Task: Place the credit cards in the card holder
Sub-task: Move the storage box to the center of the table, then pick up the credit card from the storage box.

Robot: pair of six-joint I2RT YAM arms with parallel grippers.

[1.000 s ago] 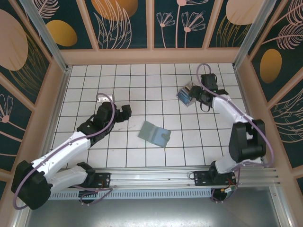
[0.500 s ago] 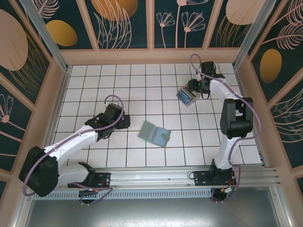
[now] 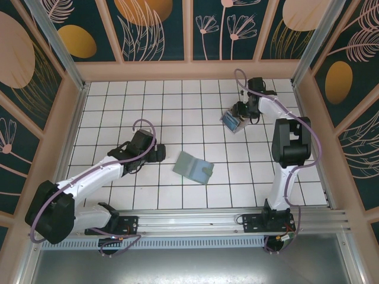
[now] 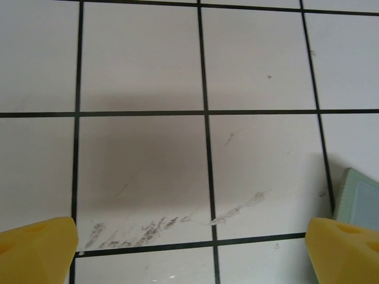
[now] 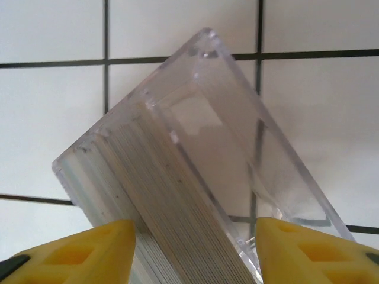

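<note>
fetching the cards (image 5: 155,204) is begun: the box (image 5: 237,139) is straddled by the right gripper (image 5: 195,244), pinch unclear, left gripper (image 4: 189,248) spread; a squeeze is needed.

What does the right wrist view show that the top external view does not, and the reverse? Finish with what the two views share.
Right wrist view adds: the thin edges of the credit cards packed inside the clear plastic box, and the right gripper straddling that box, with a yellow fingertip on each side.
Top external view adds: the card holder lying mid-table, the left gripper to its left and apart from it, and the patterned walls.
Shared: the box, the right gripper and the white tiled table.
</note>
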